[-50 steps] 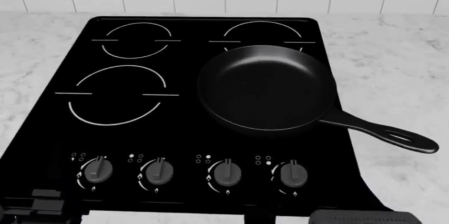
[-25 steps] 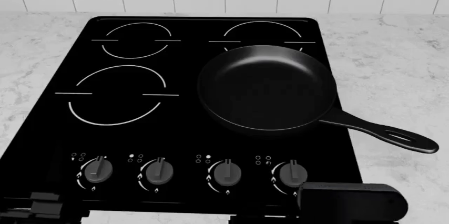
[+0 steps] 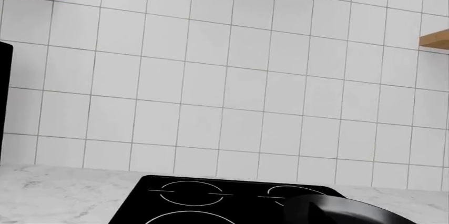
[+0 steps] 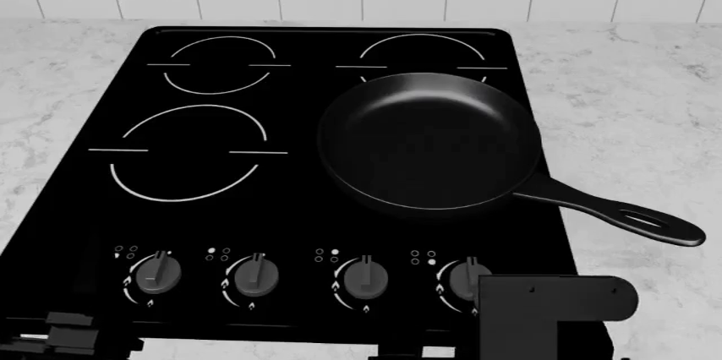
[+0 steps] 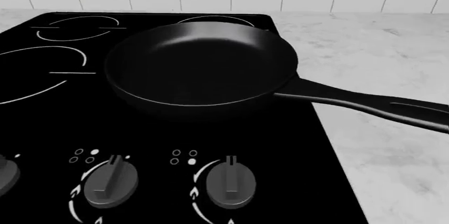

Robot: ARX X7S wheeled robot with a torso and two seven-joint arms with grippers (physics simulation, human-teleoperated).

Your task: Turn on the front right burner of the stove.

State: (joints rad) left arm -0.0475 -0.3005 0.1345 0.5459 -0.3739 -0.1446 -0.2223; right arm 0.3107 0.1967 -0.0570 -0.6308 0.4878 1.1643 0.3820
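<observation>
hovering right gripper [image 4: 549, 313] near rightmost knob [image 4: 467, 279], jaws seemingly hidden

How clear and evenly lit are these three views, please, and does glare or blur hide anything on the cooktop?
Head view: sharp, flat light, no glare on the stove; the right arm's dark bulk covers part of the rightmost knob. Right wrist view: crisp, a soft sheen inside the frying pan, knob marks legible. Left wrist view: sharp but mostly bright wall tiles, the stove only at the frame's edge.
</observation>
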